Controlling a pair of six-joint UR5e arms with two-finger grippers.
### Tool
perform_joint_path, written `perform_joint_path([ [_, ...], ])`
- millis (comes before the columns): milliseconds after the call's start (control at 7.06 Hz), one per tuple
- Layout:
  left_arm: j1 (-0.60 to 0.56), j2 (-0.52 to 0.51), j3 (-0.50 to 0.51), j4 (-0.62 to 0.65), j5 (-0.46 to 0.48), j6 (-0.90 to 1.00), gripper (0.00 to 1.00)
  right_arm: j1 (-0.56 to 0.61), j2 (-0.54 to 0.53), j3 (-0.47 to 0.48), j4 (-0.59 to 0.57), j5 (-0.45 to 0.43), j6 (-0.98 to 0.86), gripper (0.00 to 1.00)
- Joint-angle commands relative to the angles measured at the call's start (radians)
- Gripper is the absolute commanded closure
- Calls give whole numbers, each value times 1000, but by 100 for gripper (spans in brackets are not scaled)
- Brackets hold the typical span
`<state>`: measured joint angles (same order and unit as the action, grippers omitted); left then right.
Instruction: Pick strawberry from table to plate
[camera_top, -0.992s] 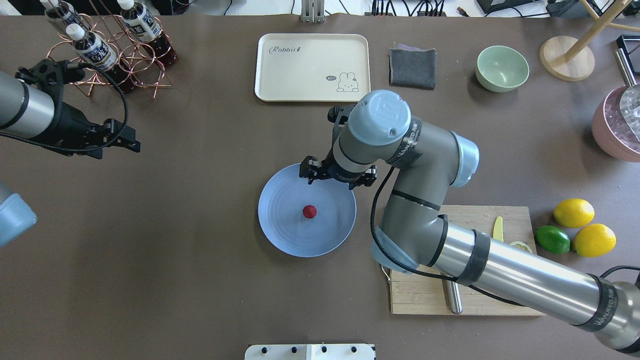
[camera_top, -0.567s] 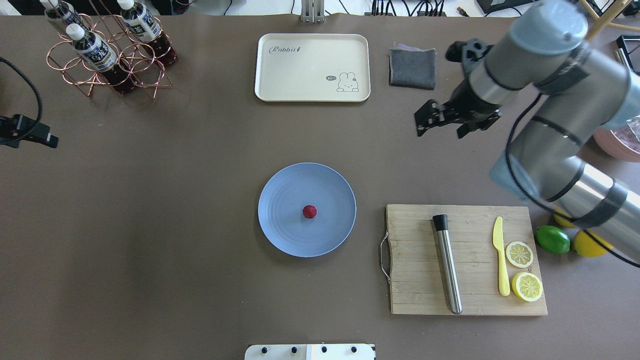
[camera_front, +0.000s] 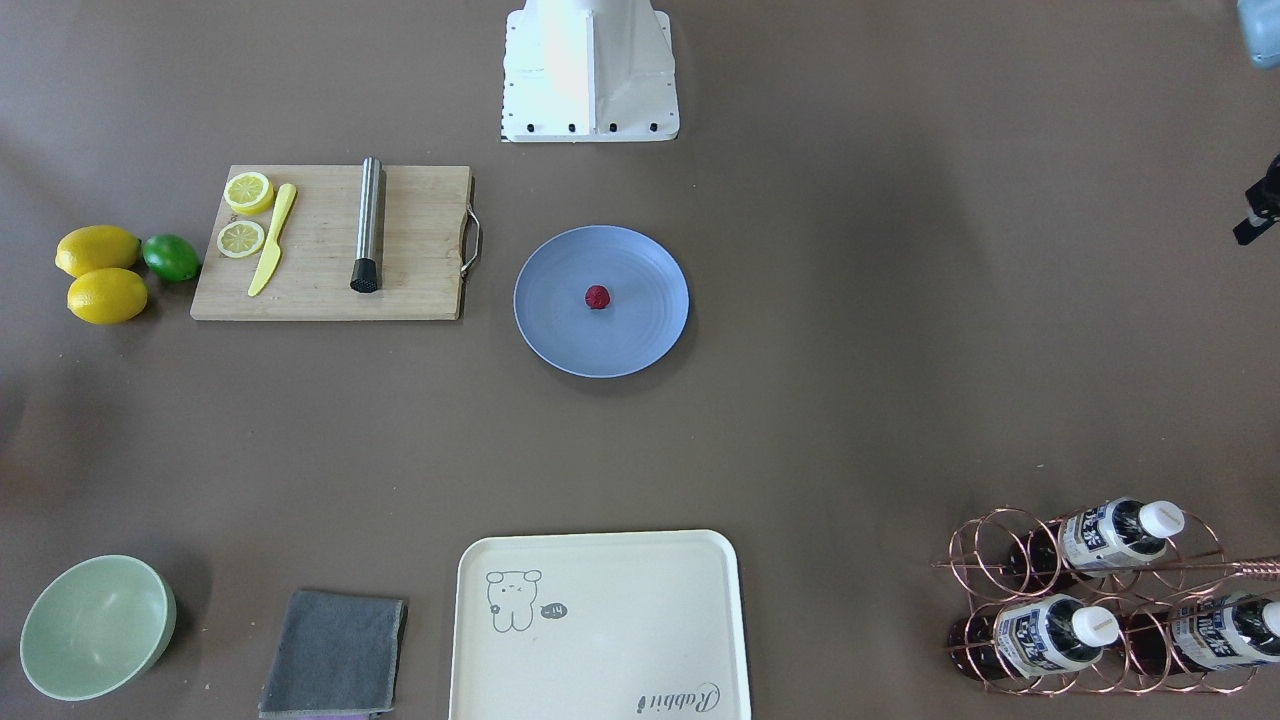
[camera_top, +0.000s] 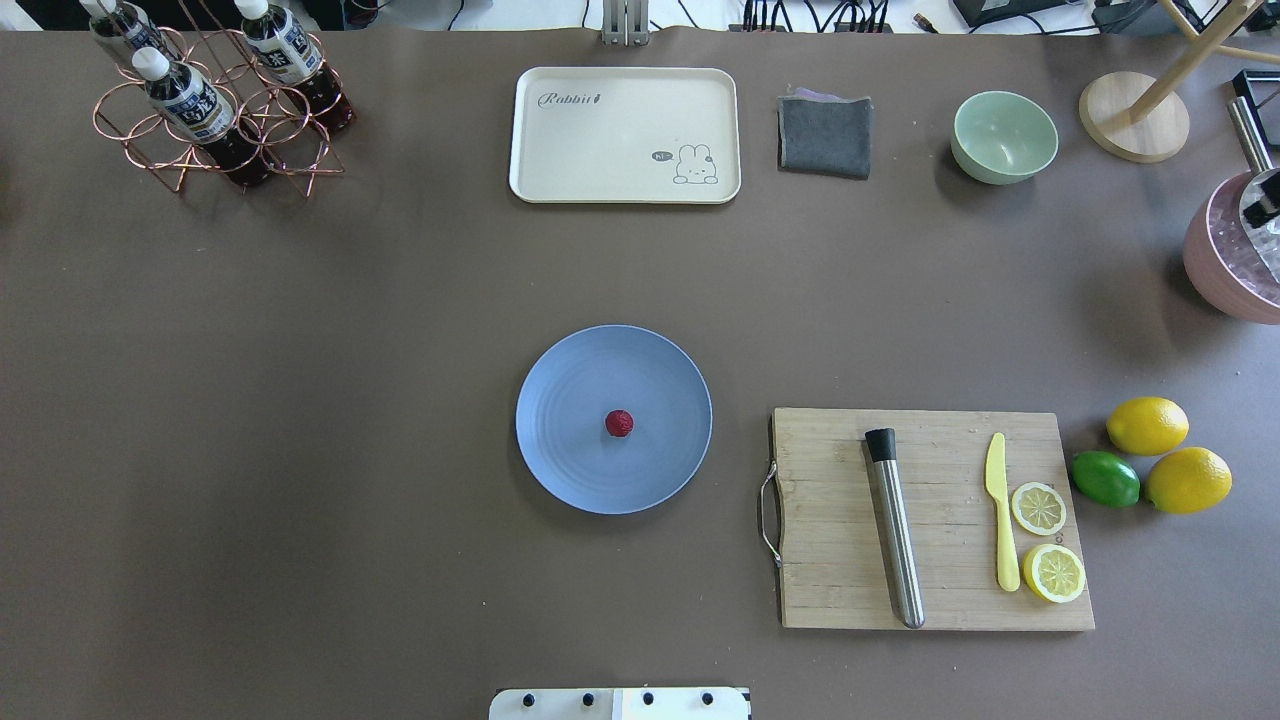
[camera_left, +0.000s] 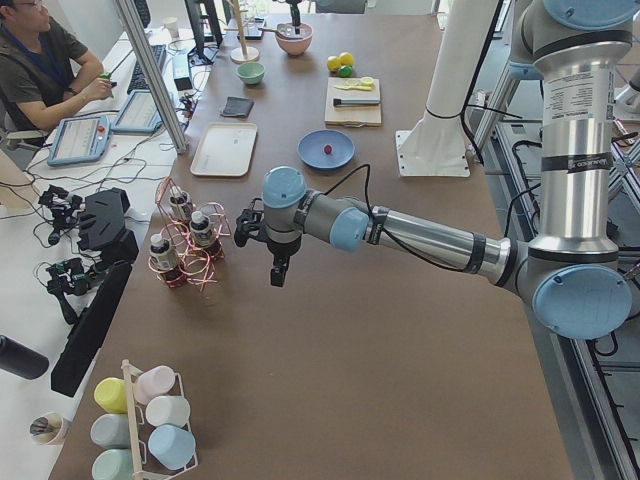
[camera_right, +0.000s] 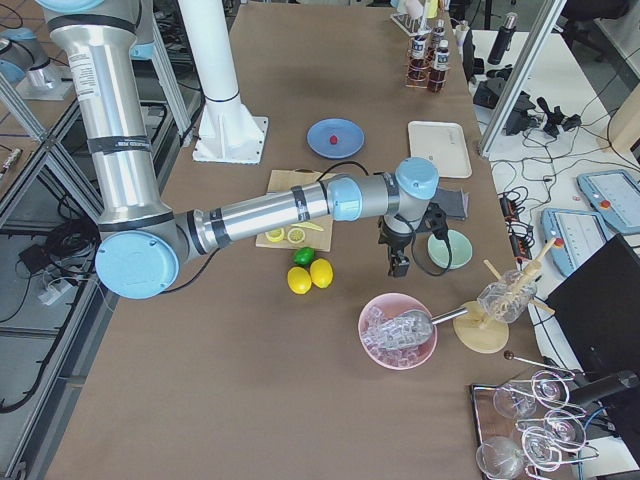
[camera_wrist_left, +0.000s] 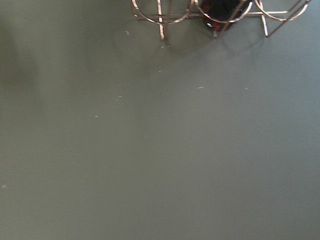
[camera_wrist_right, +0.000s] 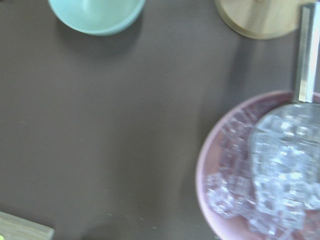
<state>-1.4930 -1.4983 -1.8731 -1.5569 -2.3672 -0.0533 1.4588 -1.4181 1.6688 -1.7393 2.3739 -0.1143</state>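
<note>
On one plate (camera_top: 570, 470) sits one strawberry (camera_top: 619, 423).

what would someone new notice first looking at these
The dark-red strawberry sitting alone in the middle of the blue plate, at the centre of the brown table. Next, the bright lemons and lime beside the wooden cutting board at the robot's right. In the side views, the left arm stretches out near the bottle rack and the right arm near the pink ice bowl.
</note>
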Motion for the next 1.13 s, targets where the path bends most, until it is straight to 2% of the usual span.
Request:
perform_joint_path([
  [0,-72,3,17,122,6,127,4,152,-28,-110,-42,-10,-243,0],
  [567,-130,20,71,123,5,113,3,178,-42,-129,-36,-12,-278,0],
  [992,-136,23,61,112,28,116,3,176,-42,-127,-36,-70,-280,0],
])
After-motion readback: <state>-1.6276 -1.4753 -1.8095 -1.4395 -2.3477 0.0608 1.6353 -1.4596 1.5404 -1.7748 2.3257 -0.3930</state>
